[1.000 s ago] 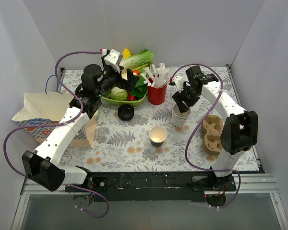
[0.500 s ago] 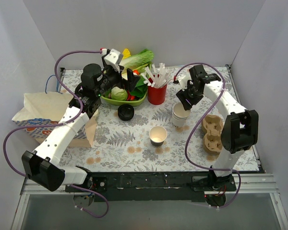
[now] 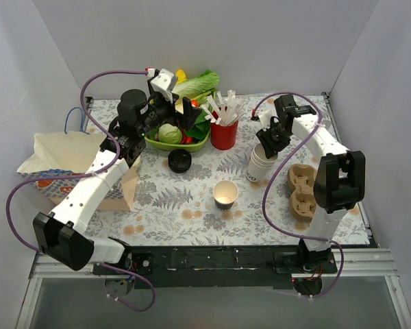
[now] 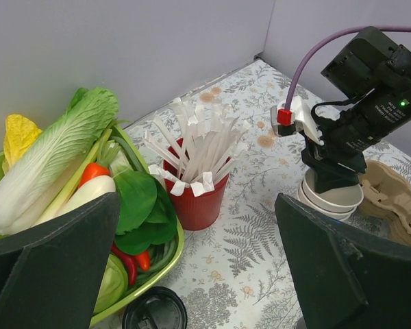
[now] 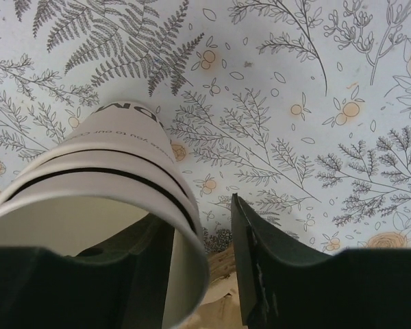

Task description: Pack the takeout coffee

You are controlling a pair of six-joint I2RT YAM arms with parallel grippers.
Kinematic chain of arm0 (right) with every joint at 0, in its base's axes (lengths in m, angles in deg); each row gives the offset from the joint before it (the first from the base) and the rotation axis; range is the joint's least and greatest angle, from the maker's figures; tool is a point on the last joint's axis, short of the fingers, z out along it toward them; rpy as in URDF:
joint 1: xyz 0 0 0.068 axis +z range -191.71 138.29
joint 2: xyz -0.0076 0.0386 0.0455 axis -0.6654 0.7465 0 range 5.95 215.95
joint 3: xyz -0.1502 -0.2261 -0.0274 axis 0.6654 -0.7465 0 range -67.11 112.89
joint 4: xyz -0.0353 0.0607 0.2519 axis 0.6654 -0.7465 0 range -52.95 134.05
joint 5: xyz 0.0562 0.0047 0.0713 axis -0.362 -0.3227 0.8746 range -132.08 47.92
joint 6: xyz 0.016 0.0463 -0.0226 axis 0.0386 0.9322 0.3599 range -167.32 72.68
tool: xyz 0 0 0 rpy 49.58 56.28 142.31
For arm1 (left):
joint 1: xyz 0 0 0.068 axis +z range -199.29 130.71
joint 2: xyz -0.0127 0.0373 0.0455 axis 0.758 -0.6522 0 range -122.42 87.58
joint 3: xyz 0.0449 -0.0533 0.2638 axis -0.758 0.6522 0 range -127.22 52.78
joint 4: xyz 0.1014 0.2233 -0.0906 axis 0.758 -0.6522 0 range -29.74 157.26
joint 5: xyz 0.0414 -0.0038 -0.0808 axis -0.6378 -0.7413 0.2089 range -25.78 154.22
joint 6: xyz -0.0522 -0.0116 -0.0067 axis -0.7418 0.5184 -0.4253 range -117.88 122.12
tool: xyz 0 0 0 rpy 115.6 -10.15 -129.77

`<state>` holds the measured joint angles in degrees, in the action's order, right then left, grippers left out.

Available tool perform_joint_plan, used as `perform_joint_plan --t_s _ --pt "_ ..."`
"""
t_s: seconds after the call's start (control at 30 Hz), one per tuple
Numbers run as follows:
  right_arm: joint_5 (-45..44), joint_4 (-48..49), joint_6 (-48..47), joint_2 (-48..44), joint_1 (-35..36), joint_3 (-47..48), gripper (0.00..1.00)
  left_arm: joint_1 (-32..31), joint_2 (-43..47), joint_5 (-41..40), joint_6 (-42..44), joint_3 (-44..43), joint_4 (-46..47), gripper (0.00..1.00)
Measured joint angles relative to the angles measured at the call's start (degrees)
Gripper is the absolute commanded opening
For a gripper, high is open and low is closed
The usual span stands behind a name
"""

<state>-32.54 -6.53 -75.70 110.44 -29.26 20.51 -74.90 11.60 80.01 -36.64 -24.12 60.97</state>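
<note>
Right gripper is down over the stacked white cups, right of centre on the table. I see its 2 fingers astride the top rim. 1 looks to be inside the cup; 1 is outside with a sliver of gap to the wall, so parted, not clamped.

Left gripper spread wide, holding nothing, hovering over the green bowl of vegetables beside the red straw holder.

Takeout coffee cup upright and lidless mid-table, apart from both grippers. Black lids just in front of the bowl. Cardboard carrier right of the stack; paper bag far left.
</note>
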Motion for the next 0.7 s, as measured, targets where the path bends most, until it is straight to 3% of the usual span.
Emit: perform_joint_plan --t_s 0.3,0.47,0.7 --pt "2.0 -0.4 -0.3 0.0 -0.1 0.0 0.3 0.0 -0.5 0.2 -0.1 0.0 -0.3 0.98" --pt "2.0 -1.0 -0.5 0.4 -1.3 2.1 0.15 0.0 -0.5 0.2 -0.3 0.0 -0.4 0.98" --pt "0.9 -1.1 -0.4 2.8 -5.1 6.4 0.13 0.0 -0.5 0.2 -0.6 0.0 -0.4 0.98"
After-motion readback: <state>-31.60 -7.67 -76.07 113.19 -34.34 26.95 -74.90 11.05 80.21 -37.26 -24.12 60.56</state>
